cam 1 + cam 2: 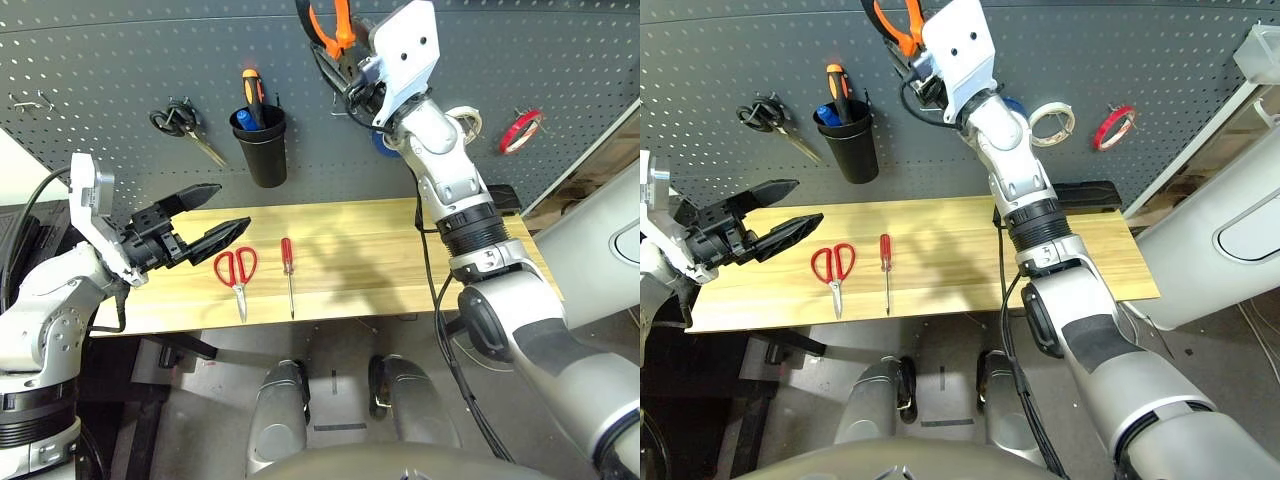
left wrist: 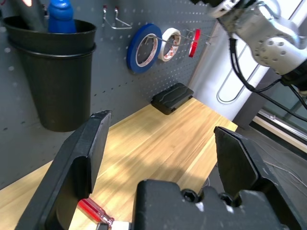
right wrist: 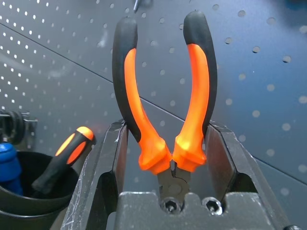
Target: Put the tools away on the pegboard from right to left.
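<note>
The right gripper (image 3: 170,165) clamps the orange-handled pliers (image 3: 165,96) between its two black fingers (image 3: 103,167), handles pointing away toward the grey pegboard (image 3: 268,72) close behind. Beside them, a black cup (image 3: 29,191) on the board holds an orange-and-black handle (image 3: 64,160) and a blue one (image 3: 7,165).

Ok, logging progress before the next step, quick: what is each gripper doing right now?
Left gripper: open, holding nothing, above the table.
Right gripper: shut on the orange-handled pliers, raised at the pegboard.
</note>
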Controlling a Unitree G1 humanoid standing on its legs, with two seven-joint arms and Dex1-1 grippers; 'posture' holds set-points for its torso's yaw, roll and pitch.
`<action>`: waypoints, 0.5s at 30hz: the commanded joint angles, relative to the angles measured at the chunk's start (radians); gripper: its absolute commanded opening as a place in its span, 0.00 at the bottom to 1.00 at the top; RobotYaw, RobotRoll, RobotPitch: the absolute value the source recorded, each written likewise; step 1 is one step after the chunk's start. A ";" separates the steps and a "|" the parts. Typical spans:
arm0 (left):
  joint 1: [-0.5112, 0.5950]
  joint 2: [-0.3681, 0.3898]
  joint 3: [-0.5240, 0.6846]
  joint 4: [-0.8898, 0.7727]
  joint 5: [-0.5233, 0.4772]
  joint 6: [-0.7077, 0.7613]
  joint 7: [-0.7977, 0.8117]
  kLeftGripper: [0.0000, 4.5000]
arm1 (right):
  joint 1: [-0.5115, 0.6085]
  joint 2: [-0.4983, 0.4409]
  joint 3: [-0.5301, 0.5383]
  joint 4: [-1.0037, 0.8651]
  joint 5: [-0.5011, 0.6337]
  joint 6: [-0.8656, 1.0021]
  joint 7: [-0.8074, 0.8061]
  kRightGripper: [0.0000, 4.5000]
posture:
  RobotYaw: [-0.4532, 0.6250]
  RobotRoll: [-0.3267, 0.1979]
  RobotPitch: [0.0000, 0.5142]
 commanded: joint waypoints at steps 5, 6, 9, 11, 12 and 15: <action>0.012 -0.005 -0.023 -0.035 -0.019 0.020 0.008 1.00 | -0.060 0.015 0.007 0.120 -0.039 -0.128 -0.040 0.57 | 0.45 0.62 0.20; 0.015 -0.005 -0.022 -0.036 -0.020 0.020 0.008 1.00 | -0.064 0.016 0.006 0.133 -0.038 -0.135 -0.040 0.57 | 0.45 0.62 0.20; 0.023 -0.003 -0.018 -0.041 -0.022 0.022 0.009 1.00 | -0.071 0.018 0.002 0.162 -0.032 -0.149 -0.032 0.57 | 0.45 0.62 0.21; 0.029 -0.003 -0.016 -0.044 -0.024 0.022 0.010 1.00 | -0.077 0.019 -0.002 0.180 -0.027 -0.156 -0.025 0.57 | 0.45 0.62 0.22; 0.031 -0.003 -0.015 -0.045 -0.025 0.023 0.011 1.00 | -0.080 0.019 -0.004 0.189 -0.023 -0.159 -0.022 0.57 | 0.46 0.62 0.22; 0.045 -0.003 -0.010 -0.059 -0.031 0.027 0.014 1.00 | -0.086 0.021 -0.010 0.204 -0.016 -0.165 -0.016 0.57 | 0.46 0.62 0.24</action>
